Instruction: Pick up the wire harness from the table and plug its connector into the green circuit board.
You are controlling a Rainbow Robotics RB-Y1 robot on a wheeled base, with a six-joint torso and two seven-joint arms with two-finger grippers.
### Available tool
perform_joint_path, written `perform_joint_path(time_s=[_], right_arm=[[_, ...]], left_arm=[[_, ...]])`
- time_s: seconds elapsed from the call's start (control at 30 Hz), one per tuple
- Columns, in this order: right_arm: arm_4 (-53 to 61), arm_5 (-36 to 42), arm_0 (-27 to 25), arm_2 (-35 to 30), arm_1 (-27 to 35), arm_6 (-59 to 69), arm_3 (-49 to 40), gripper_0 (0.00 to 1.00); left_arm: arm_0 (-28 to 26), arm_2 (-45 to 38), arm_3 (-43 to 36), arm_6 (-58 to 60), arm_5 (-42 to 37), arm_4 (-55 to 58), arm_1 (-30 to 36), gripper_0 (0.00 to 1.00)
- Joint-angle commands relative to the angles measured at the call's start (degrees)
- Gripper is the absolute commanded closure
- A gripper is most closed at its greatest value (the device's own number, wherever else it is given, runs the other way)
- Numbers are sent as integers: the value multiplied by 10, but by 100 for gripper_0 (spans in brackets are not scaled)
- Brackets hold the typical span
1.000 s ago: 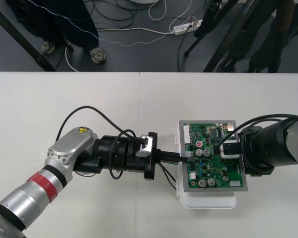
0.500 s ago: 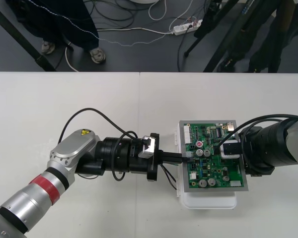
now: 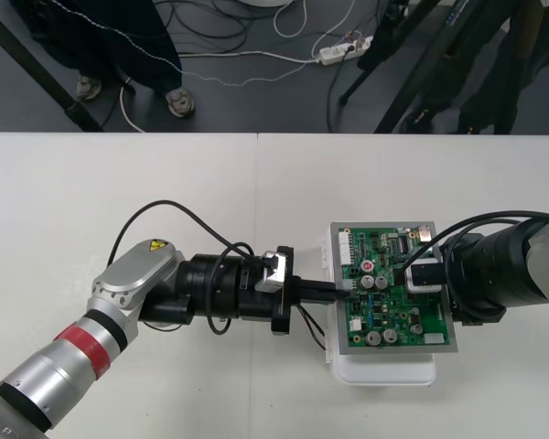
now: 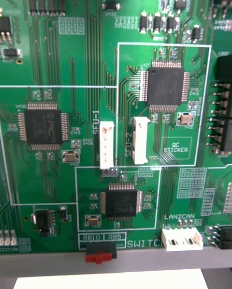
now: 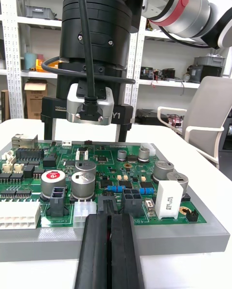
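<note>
The green circuit board (image 3: 395, 294) sits on its white base (image 3: 384, 370) right of the table's centre. My left gripper (image 3: 340, 289) reaches in level from the left, its fingertips at the board's left edge. In the left wrist view the left gripper (image 5: 110, 211) is shut on the harness's small black plug (image 5: 107, 203), which sits at the board's (image 5: 145, 173) edge beside a black connector (image 5: 131, 197). I cannot tell whether it is seated. Thin harness wires (image 3: 308, 326) droop under the fingers. My right gripper (image 3: 421, 274) is down at the board's right edge; the right gripper (image 5: 86, 130) is open.
Tall capacitors (image 5: 84, 182) and a white connector (image 5: 19, 215) stand on the board close to the left fingertips. The right wrist view looks straight down on chips and white headers (image 4: 106, 144). Bare table lies left of and behind the board.
My left gripper has crept slightly right, bringing its fingertips further onto the board's left edge. The right gripper has not moved.
</note>
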State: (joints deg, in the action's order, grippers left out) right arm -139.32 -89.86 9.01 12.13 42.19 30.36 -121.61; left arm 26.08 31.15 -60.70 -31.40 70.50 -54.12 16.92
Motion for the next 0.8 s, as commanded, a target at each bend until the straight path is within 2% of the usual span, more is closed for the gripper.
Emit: perform_joint_path(time_s=[0.03,0.07,0.13,0.53,0.8], right_arm=[[-10,-1,-4,16,-11,21,-25,0],[-12,-1,-4,16,-10,21,-25,0],[-11,-1,-4,15,-7,22,-26,0],[10,-1,-4,-14,32,20,-25,0],[127,-1,-27,-90,117,15,-21,0]], left_arm=[[-2,11,-29,-58,-12,6,-34,27],[-2,11,-29,-58,-12,9,-31,16],[-2,11,-29,-58,-12,10,-24,11],[-5,10,-46,-57,9,35,36,11],[-14,0,-90,-47,9,43,101,10]])
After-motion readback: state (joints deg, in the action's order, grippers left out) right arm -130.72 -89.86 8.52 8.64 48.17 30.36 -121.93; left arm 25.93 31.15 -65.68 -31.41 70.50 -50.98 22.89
